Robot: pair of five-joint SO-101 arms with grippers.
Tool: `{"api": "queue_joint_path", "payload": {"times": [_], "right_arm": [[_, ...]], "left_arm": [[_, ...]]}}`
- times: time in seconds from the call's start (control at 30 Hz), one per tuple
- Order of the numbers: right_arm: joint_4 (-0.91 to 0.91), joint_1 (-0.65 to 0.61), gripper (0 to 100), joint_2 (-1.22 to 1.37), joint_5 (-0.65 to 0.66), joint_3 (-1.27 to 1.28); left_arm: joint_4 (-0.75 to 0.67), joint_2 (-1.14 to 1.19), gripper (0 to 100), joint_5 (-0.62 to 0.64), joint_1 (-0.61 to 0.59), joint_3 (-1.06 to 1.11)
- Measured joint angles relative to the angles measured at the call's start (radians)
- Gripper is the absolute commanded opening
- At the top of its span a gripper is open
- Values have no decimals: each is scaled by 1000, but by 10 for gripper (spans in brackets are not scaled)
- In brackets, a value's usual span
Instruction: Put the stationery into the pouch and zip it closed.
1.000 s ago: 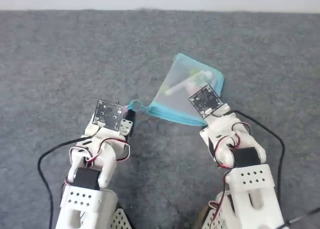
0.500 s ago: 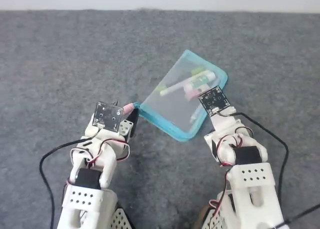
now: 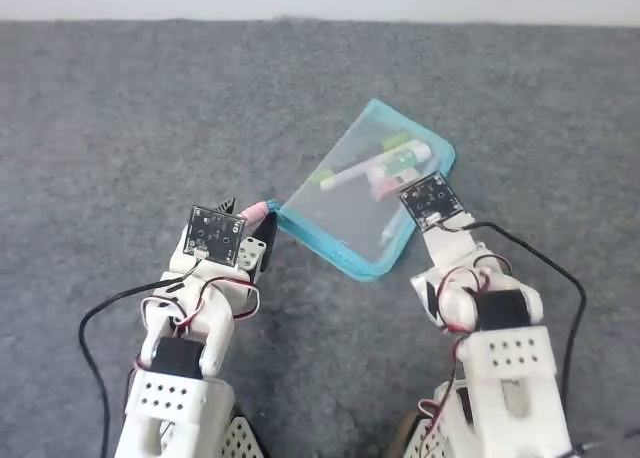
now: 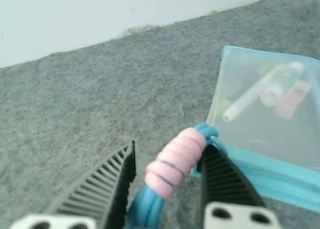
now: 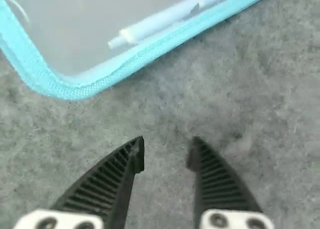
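Observation:
The translucent pouch [image 3: 340, 203] with a blue zip edge lies flat on the grey carpet. Through its side show several pens and markers [image 3: 378, 166]. Its pink pull tab [image 3: 255, 216] sticks out at the corner nearest the left arm. My left gripper [image 4: 167, 154] is open, with the pink pull tab [image 4: 172, 161] and its blue cord lying loose between the fingers. My right gripper [image 5: 168, 149] is open over bare carpet, just short of the pouch's blue edge [image 5: 125, 59]. A white pen [image 5: 165, 16] shows inside the pouch.
Grey carpet [image 3: 150, 108] covers the whole surface, with a pale wall along the far edge. Black cables [image 3: 95, 328] trail beside both arm bases.
The pouch, held tilted up a second ago, has dropped flat onto the carpet. The right gripper has come off its edge. The left arm has barely moved.

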Motion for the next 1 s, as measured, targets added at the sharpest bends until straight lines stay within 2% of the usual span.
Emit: {"api": "queue_joint_path", "payload": {"times": [0.17, 0.27, 0.37, 0.43, 0.63, 0.73, 0.83, 1.0], "right_arm": [[2, 0, 28, -207, -21, 43], [0, 2, 36, -358, -21, 141], [2, 0, 125, -493, 11, 198], [6, 0, 189, -557, 25, 207], [43, 12, 193, -600, 37, 209], [51, 31, 194, -611, 40, 227], [51, 55, 191, -609, 83, 290], [51, 64, 191, -608, 193, 410]], "left_arm": [[9, 0, 201, 0, 0, 0], [60, 0, 265, 0, 3, 0], [123, 0, 337, 0, 31, 0], [167, 0, 350, 0, 51, 0], [279, 0, 351, 0, 60, -98], [390, 0, 352, -3, 54, -173], [508, 0, 350, -81, 41, -206], [528, -5, 350, -244, -3, -187]]}}
